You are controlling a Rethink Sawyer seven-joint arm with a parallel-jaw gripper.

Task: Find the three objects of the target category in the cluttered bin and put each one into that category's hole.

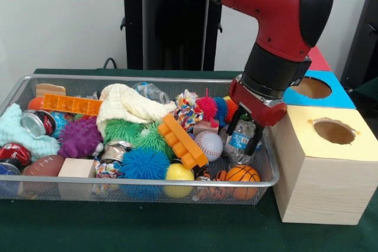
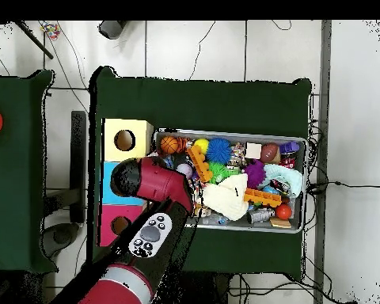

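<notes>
Over the bin's point(image 1: 23, 87) end nearest the boxes, your arm point(image 1: 277, 22) bends down at the elbow and tilts its gripper point(image 1: 243, 137) into the clutter. Its black fingers point(image 1: 257, 141) sit either side of a crumpled clear plastic bottle point(image 1: 241, 140) with a blue label; they are open around it, not clenched on it. Just below the jaws lies a small pebbled basketball point(image 1: 242, 174), and beside them a stitched baseball point(image 1: 208, 144) and an orange studded brick point(image 1: 182, 141).

From the front you get the jaws, the bottle and the wire mesh of the bin. From overhead the red arm point(image 2: 157, 186) covers the gripper entirely, so the fingers are hidden there; that view instead shows three boxes in a row beside the bin, each with a round hole: yellow point(image 2: 138, 131), blue point(image 2: 110, 170) and pink point(image 2: 106, 229).

Farther from the jaws sit spiky rubber balls point(image 1: 144, 163), a cream knitted cloth point(image 1: 127, 104) and dented cans point(image 1: 36, 123).
</notes>
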